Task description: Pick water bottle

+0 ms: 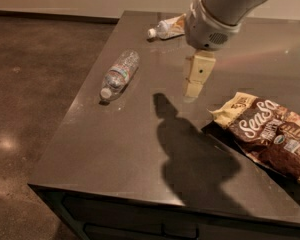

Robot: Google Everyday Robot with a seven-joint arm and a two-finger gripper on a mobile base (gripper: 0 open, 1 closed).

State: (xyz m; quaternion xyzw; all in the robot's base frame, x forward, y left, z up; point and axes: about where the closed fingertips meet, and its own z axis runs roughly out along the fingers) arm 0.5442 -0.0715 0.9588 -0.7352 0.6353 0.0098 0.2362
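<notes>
The water bottle (119, 75) is small, clear and crinkled, with a white cap and a narrow pale bluish band. It lies on its side on the left part of the dark table (125, 149), cap pointing toward the front left edge. My gripper (193, 89) hangs from the grey arm above the table's middle. It is to the right of the bottle, apart from it, and holds nothing that I can see.
A second bottle (166, 29) with a large white wrap label lies at the table's back, partly behind my arm. A brown snack bag (272, 134) lies at the right. The table's left and front edges drop to a dark floor (35, 84).
</notes>
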